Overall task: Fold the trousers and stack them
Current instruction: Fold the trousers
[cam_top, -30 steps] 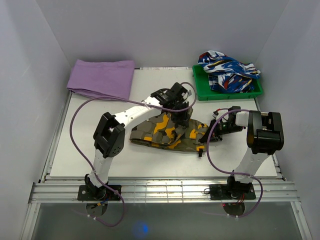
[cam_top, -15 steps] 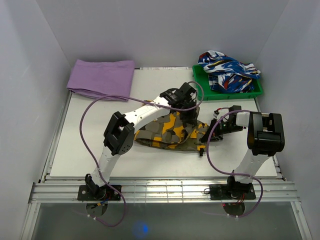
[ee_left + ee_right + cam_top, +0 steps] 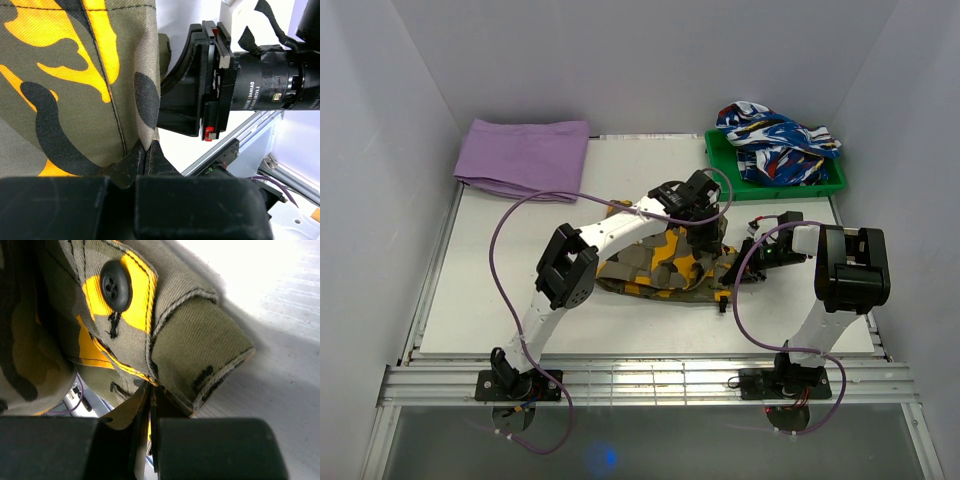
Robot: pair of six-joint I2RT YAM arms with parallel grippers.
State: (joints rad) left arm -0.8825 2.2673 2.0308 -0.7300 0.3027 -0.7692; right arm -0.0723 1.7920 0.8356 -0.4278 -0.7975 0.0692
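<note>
The camouflage trousers (image 3: 660,268) lie bunched in the middle of the table, olive with orange and black patches. My left gripper (image 3: 706,240) reaches across and is shut on an edge of the trousers (image 3: 75,75) near their right end. My right gripper (image 3: 745,262) is shut on the trousers' waistband corner (image 3: 165,335), by a black button (image 3: 115,285). The two grippers sit close together; the right gripper's body (image 3: 225,85) shows in the left wrist view.
A folded purple cloth (image 3: 525,157) lies at the far left corner. A green tray (image 3: 730,178) at the far right holds a blue, white and red patterned garment (image 3: 775,140). White walls enclose the table; a metal rail (image 3: 640,380) runs along the near edge.
My left gripper has carried its edge of the trousers to the right, toward the right gripper, folding the cloth shorter. The right arm has stayed put.
</note>
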